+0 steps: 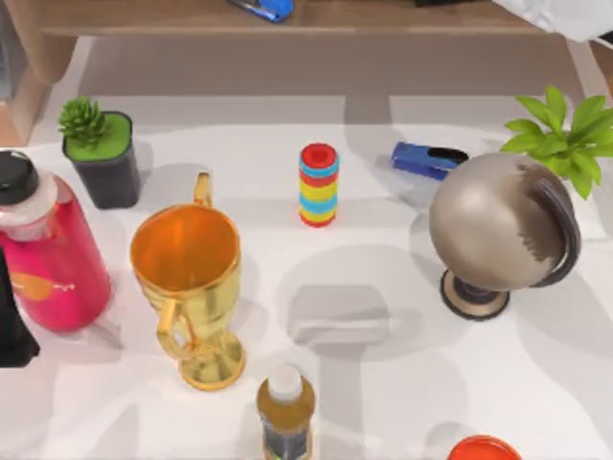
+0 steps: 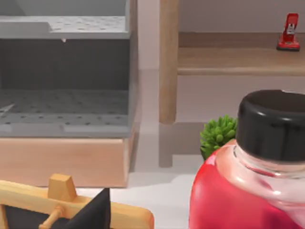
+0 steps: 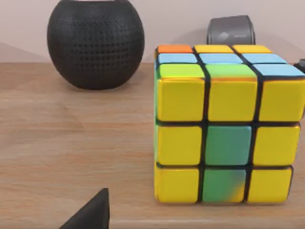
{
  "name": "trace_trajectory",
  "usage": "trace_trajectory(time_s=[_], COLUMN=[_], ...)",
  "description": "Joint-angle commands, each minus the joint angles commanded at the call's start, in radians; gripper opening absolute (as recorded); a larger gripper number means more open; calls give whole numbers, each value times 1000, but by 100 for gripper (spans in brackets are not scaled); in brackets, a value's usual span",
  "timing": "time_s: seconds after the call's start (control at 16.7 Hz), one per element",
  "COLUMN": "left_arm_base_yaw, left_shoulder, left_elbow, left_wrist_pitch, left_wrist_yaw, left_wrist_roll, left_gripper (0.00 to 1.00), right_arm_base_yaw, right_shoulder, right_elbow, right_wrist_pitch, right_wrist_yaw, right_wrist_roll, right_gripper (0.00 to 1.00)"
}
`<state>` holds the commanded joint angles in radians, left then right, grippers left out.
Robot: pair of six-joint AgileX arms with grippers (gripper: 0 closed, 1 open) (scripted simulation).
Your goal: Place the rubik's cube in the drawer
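Resting upright, rubik's cube (image 3: 224,129) near wooden edge.

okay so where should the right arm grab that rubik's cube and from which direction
Probably across its two vertical side faces, coming in level from the yellow-faced front. The rubik's cube sits flat and upright on the wooden shelf, its parallel flat sides suiting a two-finger end effector. The black speaker and grey cylinder stand behind it, so the front approach looks open.

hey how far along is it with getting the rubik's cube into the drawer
Nothing looks done yet. The rubik's cube sits on a wooden surface beside a black speaker, ungripped, right in front of the right wrist camera. The open drawer shows in the left wrist view. Grasping, carrying and placing remain.
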<state>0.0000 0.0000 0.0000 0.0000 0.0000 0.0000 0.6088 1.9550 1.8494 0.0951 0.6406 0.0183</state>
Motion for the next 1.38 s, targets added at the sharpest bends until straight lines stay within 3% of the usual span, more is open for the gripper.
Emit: trace_trajectory(time_s=[0.36, 0.72, 0.96, 1.26, 1.38], left_arm_base_yaw=[0, 0, 0, 0, 0], left_shoulder=[0, 0, 0, 0, 0], left_elbow=[0, 0, 0, 0, 0], left_wrist_pitch=[0, 0, 0, 0, 0], left_wrist_yaw=[0, 0, 0, 0, 0], left_wrist_roll=[0, 0, 0, 0, 0], left_gripper=[100, 100, 100, 100, 100], right_arm_base_yaw=[-20, -84, -76, -73, -73], right_shoulder=[8, 131, 226, 242, 242], right_elbow=[22, 229, 353, 365, 365], right_wrist_pitch=[-14, -92, -119, -121, -121], right_wrist_yaw=[-18, -82, -74, -70, -70], right_wrist_roll=[0, -6, -4, -3, -3], right_gripper=[100, 100, 100, 100, 85])
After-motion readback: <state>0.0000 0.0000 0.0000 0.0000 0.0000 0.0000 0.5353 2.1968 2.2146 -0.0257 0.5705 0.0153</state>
